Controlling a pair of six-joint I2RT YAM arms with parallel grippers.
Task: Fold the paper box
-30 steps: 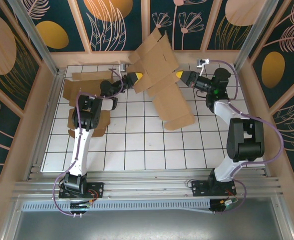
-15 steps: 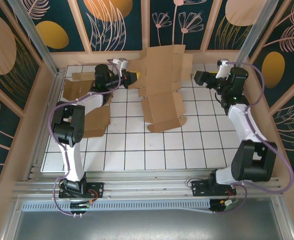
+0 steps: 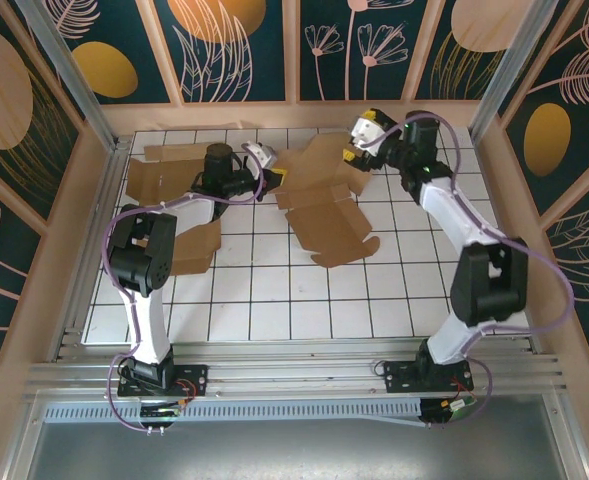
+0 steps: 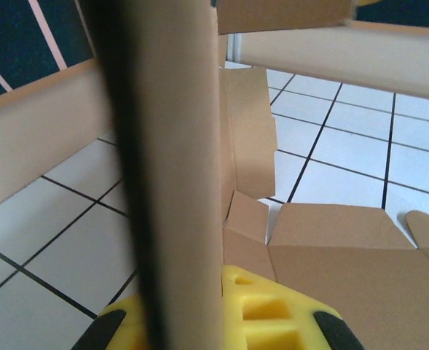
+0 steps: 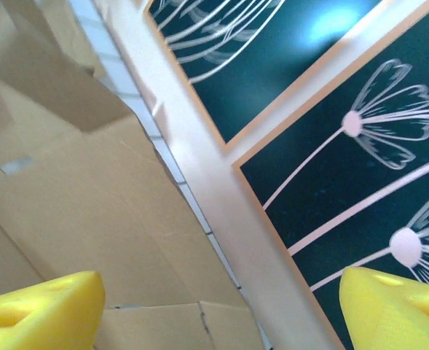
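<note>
Paper box on tiled table; left pincer grasps it, right pincer released.

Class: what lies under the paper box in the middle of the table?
The paper box lies over the white tiled table, whose tiles show around it. Whatever sits directly beneath is covered.

Paper box released on right, lowered onto desk.
Right pincer has let go and spread; left pincer has clamped a flap.
</note>
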